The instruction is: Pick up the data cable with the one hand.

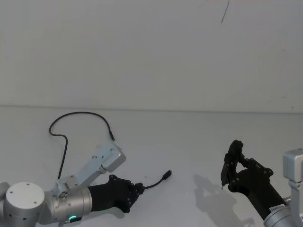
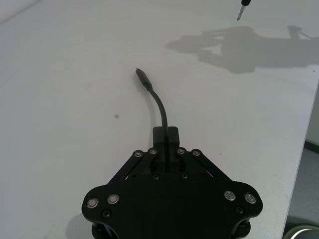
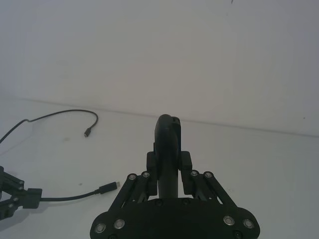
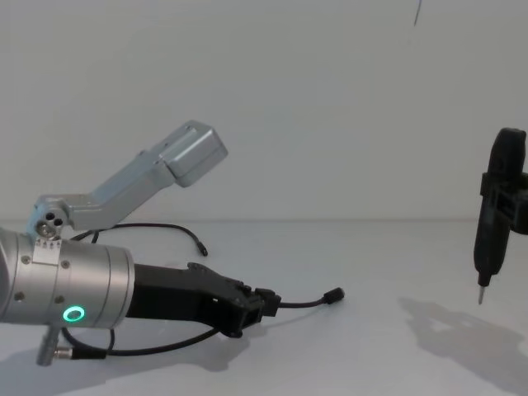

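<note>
Left claw (image 1: 138, 187) pictured low over white table (image 1: 199, 142), fingers clamped on black cable (image 1: 80, 113) a short way behind plug (image 1: 167, 174) (plug end left sticking out toward robot's right). Rest of cable laid in loop on table behind left arm. Right claw (image 1: 235, 160) held well apart, closed around pen-shaped tool (image 4: 493, 223), metal tip pointed down.

Bright even light, soft grey shadows on the table (image 1: 189, 142)
</note>
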Robot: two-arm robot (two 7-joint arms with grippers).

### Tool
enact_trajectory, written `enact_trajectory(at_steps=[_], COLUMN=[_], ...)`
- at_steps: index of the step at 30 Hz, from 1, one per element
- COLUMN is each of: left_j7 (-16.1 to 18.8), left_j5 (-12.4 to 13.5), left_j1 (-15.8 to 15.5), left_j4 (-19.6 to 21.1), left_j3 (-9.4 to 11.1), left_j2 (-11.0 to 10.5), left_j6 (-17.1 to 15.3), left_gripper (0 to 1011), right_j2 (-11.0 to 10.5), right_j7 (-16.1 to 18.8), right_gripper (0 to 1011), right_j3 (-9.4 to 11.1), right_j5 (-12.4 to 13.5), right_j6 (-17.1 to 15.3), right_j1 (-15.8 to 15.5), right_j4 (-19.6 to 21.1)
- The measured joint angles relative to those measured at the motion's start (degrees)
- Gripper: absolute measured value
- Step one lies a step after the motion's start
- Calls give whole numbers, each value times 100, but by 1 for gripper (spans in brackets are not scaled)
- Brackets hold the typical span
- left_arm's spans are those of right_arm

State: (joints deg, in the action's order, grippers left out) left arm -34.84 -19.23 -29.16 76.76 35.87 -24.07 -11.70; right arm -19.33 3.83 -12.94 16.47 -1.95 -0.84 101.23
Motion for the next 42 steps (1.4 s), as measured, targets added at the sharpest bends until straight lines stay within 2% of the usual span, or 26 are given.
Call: enact_trajectory(at_steps=[7,17,31,42], left_j7=[-14,-209,-447,-499], left_j5=[-23,-105,-341,-485], left_j1=[12,-16,154,270], left_j4=[113,544,1331,1642], left_j3=[-30,-57,-163,-232], left_j2=[-20,-170,-657,-948], left_j6=[122,282,237,118], left_gripper=[40,41,40,41], right_j2=[0,0,0,0], right_j7=[0,0,0,0], right_gripper=[269,269,269,269], right_j3=[0,0,0,0], right_j5=[0,0,0,0], right_j6=[0,0,0,0], right_j1=[0,0,0,0], right_j4=[0,0,0,0])
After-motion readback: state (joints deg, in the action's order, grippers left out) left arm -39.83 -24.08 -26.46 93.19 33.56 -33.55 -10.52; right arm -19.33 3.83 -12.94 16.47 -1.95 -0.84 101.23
